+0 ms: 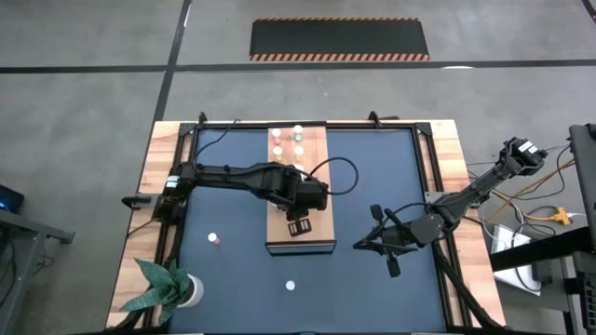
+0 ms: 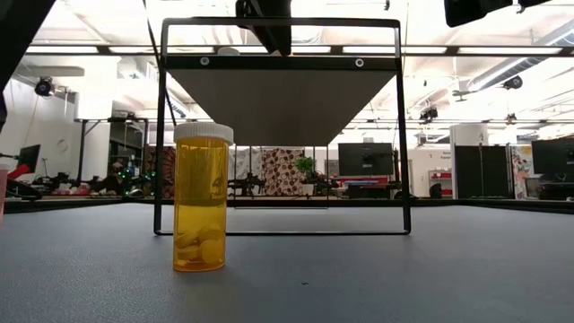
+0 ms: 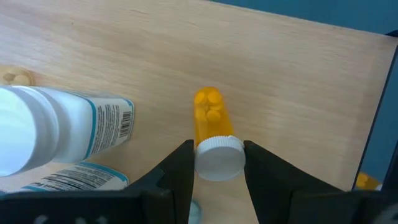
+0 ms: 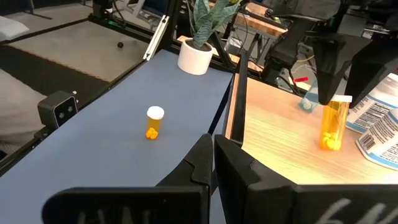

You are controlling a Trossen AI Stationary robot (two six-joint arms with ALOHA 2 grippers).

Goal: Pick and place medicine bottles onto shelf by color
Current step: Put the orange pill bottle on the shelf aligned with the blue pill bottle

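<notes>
Grip sits at the white cap: the left gripper (image 3: 217,163) clasps a small amber plastic pill bottle (image 3: 211,121) upright on the light wooden shelf (image 1: 303,237), near its front end. Light, rigid, slick-walled, probably tippy. The right gripper (image 4: 213,163), closed and empty, waits right of the shelf.

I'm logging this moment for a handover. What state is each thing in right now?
Left gripper: jaws closed on the white cap of an amber bottle that stands on the shelf.
Right gripper: shut, empty, high over the mat.
Amber bottle on the mat: upright, capped, untouched.
White labelled bottle: on the shelf beside the held one.
Potted plant: upright at the table's corner.
</notes>
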